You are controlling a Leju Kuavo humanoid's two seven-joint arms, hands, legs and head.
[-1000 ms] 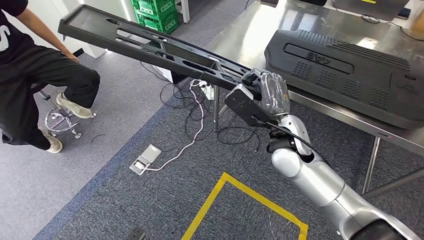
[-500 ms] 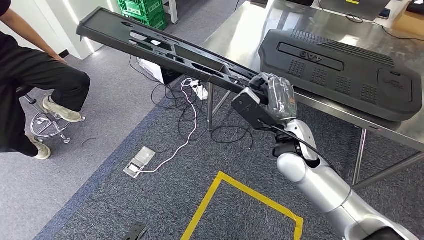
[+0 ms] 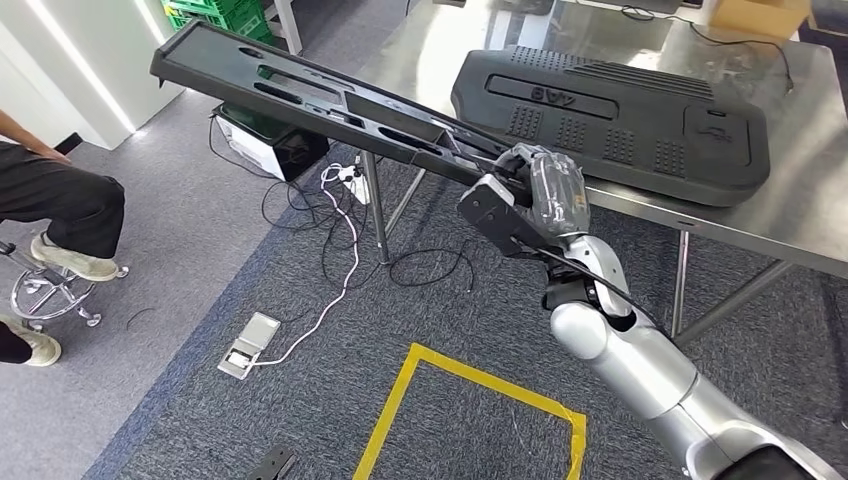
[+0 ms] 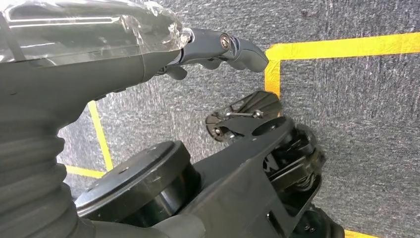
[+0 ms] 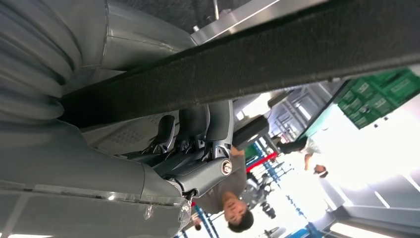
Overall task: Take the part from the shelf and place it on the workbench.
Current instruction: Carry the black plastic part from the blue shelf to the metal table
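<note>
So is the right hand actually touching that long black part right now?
Touching. The right wrist view shows the right hand's fingers wrapped against the long black part.

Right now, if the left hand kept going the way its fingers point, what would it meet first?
Likely the grey carpet near the yellow floor tape; the left hand holds nothing and hangs down. Depth is unclear.

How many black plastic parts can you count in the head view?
2: a long black part held by the right robot hand, and a wide black part lying on the workbench. Others may lie outside the frame.
</note>
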